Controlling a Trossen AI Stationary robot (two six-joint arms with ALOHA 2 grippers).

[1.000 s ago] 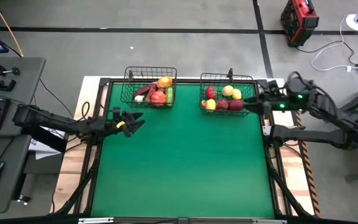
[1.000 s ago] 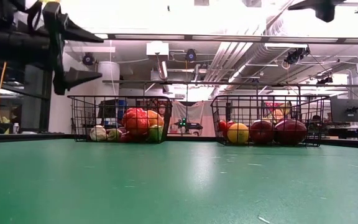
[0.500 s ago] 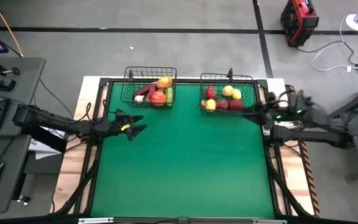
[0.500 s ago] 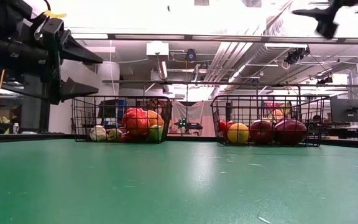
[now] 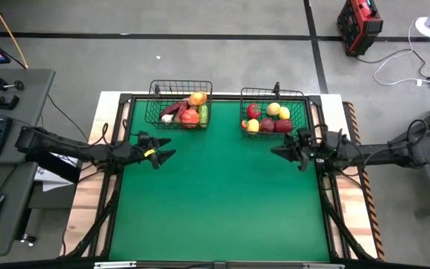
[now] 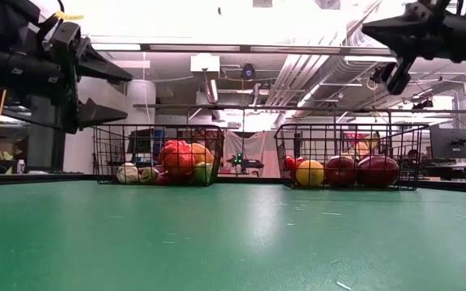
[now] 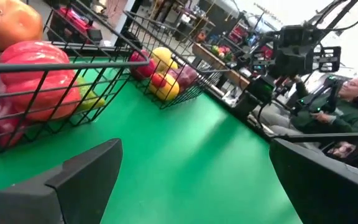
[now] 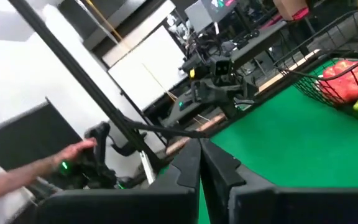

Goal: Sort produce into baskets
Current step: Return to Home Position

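Since 1 s ago the right gripper has pulled off the right basket and swung down in front of it, its arm folding out flat along the table's right side. The left gripper has barely shifted.

The sorting looks finished. All the produce in view sits in the 2 baskets: red, orange, green and maroon pieces in the left basket, and red, yellow and maroon ones in the right. No piece shows on the green table. The step in hand appears to be the return to rest. What is left is likely for both arms to draw back toward their own sides and settle, keeping clear of the basket handles.

The left arm reaches in from the left edge, its gripper just in front of the left basket, pointing at the table's middle, fingers wide apart and empty. The right arm reaches in from the right edge, its gripper near the front of the right basket and facing the left one. Its fingers are together with only a slit between them, holding nothing. In the low view both grippers hang well above the table.
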